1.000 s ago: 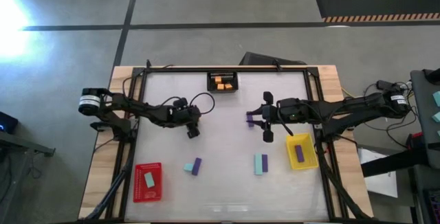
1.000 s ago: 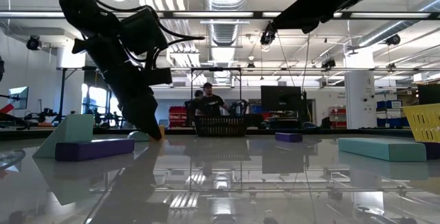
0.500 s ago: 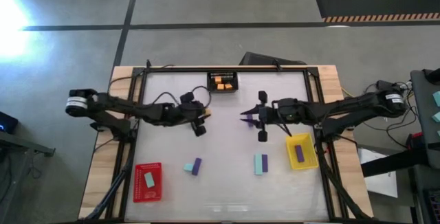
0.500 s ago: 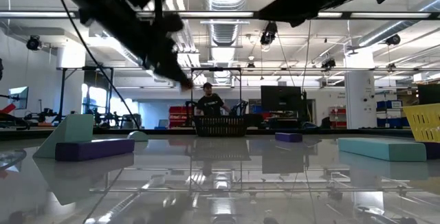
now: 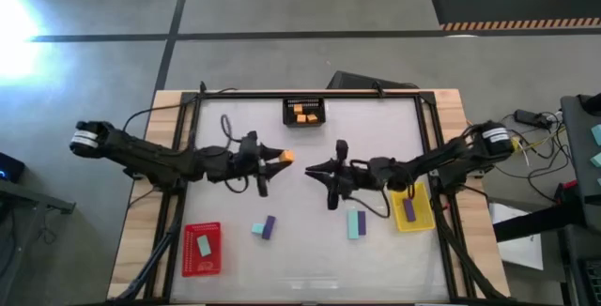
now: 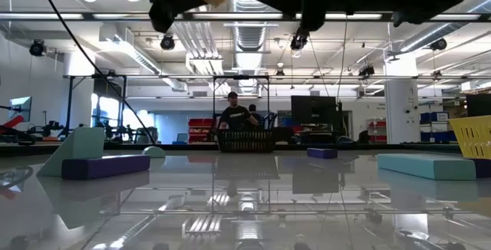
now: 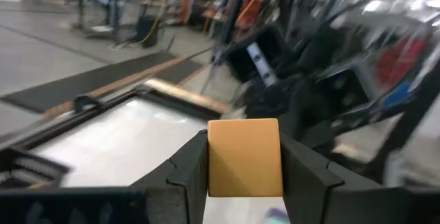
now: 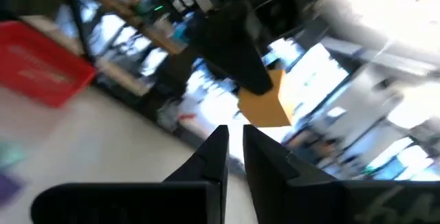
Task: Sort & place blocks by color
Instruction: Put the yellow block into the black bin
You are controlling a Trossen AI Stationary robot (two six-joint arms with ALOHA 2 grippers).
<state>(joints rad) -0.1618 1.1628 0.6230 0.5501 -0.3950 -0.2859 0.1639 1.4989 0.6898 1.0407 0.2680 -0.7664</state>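
An orange block (image 7: 245, 157) sits clamped between the two fingers of the left gripper (image 5: 280, 158), held up off the table near its middle; in the high view the same cube shows at the gripper's tip, and in the low view it hangs well above the surface at the top of the picture; the right gripper (image 5: 310, 168) points toward it from the other side, close by but apart from it, its fingers (image 8: 214, 157) drawn nearly together with only a thin slit between them and nothing in their grasp; in the right wrist view the orange cube shows just beyond those fingertips, carried by the other arm; the rest of the blocks lie scattered; two more orange blocks (image 5: 303, 115) rest in the black tray (image 5: 304, 103) at the far edge of the table; a teal block (image 5: 204, 246) lies in the red tray (image 5: 201, 232) at the near left; a purple block (image 5: 408, 209) lies in the yellow tray (image 5: 420, 221) on the right, beneath the right arm; on the bare table a purple block (image 5: 269, 227) and a small teal block (image 5: 257, 231) lie touching, left of centre; a longer teal block (image 5: 356, 224) lies beside a purple one right of centre, near the yellow tray; beyond the table, in the low view, a person (image 6: 233, 114) stands in the room behind the black tray.
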